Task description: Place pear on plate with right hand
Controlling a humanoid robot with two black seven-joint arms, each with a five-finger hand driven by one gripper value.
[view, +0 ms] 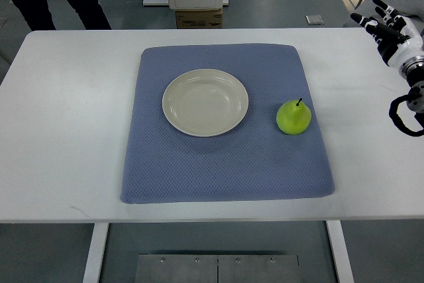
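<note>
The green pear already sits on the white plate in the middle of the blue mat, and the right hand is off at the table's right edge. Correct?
Not quite. In the top view the pear stands on the blue mat, right of the white plate, which holds nothing. The right hand is indeed at the table's right edge, holding nothing.

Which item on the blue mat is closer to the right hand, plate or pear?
The green pear, at the mat's right side; the cream round plate lies further left of the right hand.
</note>
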